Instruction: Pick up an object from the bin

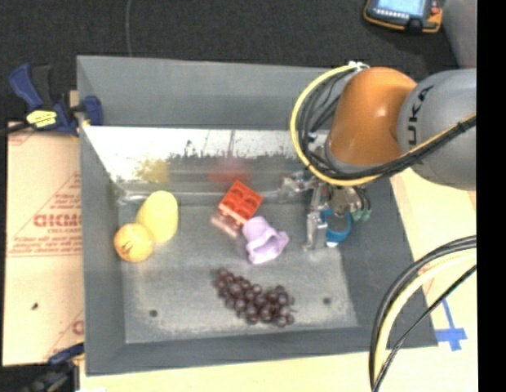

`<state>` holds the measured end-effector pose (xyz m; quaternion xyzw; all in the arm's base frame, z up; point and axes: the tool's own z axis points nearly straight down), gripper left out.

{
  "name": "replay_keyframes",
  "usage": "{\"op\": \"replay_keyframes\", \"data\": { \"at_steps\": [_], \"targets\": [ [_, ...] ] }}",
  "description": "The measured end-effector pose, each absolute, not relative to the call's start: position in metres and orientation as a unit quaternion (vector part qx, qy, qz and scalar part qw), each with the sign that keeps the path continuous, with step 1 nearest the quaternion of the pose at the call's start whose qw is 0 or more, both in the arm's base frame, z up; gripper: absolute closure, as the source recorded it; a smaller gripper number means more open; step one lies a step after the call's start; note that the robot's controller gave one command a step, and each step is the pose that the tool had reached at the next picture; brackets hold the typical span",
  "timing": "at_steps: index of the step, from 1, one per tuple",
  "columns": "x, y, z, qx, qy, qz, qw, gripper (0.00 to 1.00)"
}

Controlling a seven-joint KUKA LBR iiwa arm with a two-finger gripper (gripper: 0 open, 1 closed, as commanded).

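My gripper (321, 233) hangs over the right part of the bin floor, below the orange wrist cover. A small blue thing (339, 233) sits right beside its fingers; whether it is held I cannot tell. Just to the left lies a pale purple toy (264, 241). Behind that rests an orange-red block with studs (237, 205), tilted on a pinkish piece.
A bunch of dark purple grapes (255, 296) lies near the bin's front. At the left sit a yellow lemon-like fruit (159, 215) and a yellow-orange round fruit (133, 242), touching each other. Bare floor lies between them and the block.
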<state>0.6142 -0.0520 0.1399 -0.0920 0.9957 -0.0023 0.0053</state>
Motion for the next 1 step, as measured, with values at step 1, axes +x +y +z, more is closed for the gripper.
{"op": "replay_keyframes", "data": {
  "at_steps": [1],
  "targets": [
    [0.6203, 0.0014, 0.1009, -0.226, 0.974, 0.001, 0.000, 0.00]
  ]
}}
